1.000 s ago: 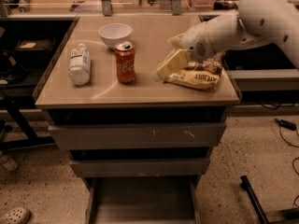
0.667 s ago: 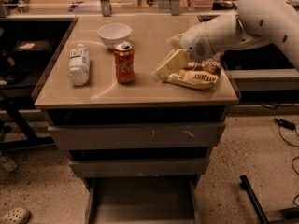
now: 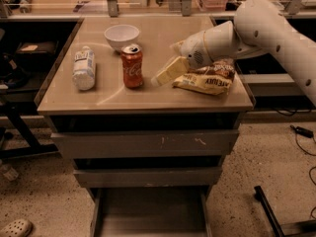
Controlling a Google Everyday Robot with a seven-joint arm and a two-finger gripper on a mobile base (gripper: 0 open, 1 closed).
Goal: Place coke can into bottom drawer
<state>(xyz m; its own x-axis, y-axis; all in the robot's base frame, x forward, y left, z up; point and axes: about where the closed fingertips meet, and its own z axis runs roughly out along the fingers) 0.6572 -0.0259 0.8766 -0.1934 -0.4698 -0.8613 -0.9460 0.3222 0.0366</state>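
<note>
Edging closer than a second ago, claw (image 3: 158,78) just beside the upright coke can (image 3: 132,66), its jaws wide open.

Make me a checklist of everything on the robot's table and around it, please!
Surface: tan table top, above three grey drawers.
Job's things: coke can upright on the table; bottom drawer pulled open.
Clutter: white bowl behind the can; white bottle lying to its left; snack bag on the right.
Gripper: gripper low over the table, right of the can, not touching it.
Cables: black cable on the floor at right.
Surroundings: speckled floor; sandal at bottom left.
</note>
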